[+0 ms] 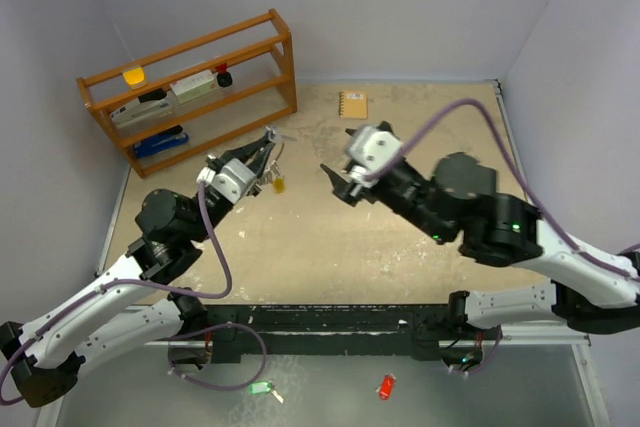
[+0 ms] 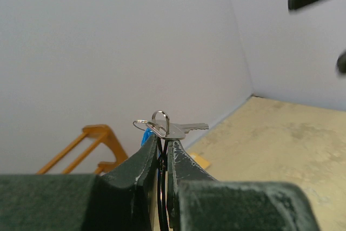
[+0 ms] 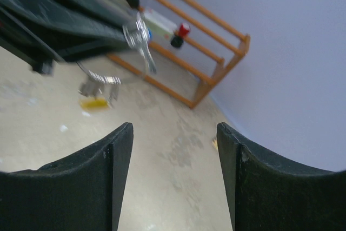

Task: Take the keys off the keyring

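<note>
The left gripper point(image 2: 164, 143) had its jaws clamped shut on the keyring point(image 2: 147, 125), held above the table point(image 1: 300, 247), a silver key point(image 2: 186, 128) jutting sideways and a yellow tag point(image 1: 278, 184) dangling below. The right gripper point(image 1: 338, 183) faced it, jaws spread, near but apart. Pinching one key and sliding it along the wire looked the best approach. Bare table lay between the arms, with a wooden rack point(image 1: 190, 87) near the left one.

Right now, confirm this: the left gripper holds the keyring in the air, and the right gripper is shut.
Not shut: the right gripper is open and empty, as the right wrist view shows. The left gripper does hold the keyring in the air.
</note>
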